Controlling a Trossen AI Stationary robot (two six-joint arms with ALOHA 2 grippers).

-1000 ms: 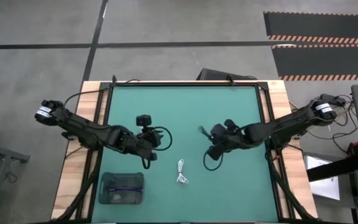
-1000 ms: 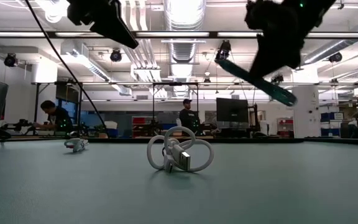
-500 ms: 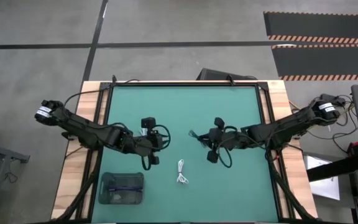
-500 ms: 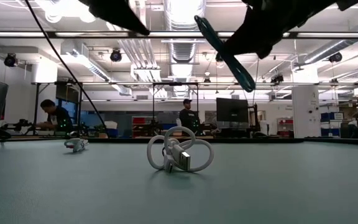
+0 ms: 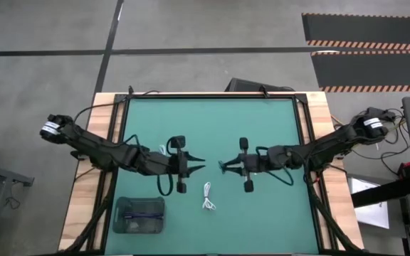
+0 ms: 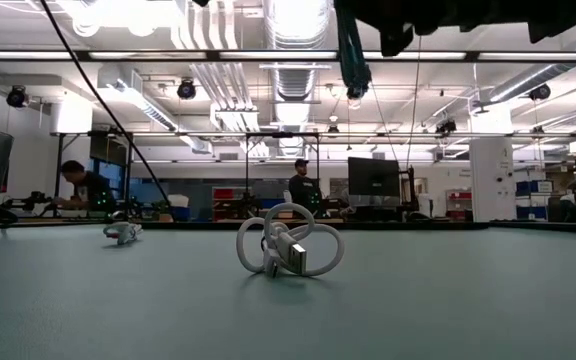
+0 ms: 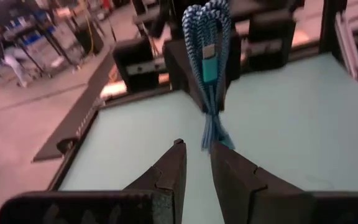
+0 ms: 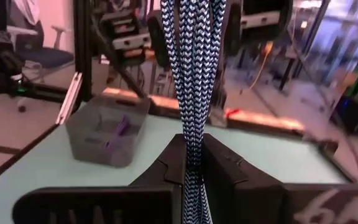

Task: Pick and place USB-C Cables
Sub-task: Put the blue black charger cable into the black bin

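1. A braided blue-and-white cable bundle (image 8: 193, 74) is pinched between the closed fingers of the right gripper (image 5: 224, 165) above mid-table.
2. The left gripper (image 5: 199, 165) faces it, fingers slightly parted.
3. A smooth white coiled cable (image 5: 208, 197) lies on the green mat (image 5: 262, 121).
4. A grey bin (image 5: 139, 215) holds more.

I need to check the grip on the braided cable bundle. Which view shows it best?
The right wrist view: the blue-and-white braided cable runs straight up from between the right hand's closed fingers. The left wrist view shows its free looped end ahead of the left hand. High and low views show only a sliver.
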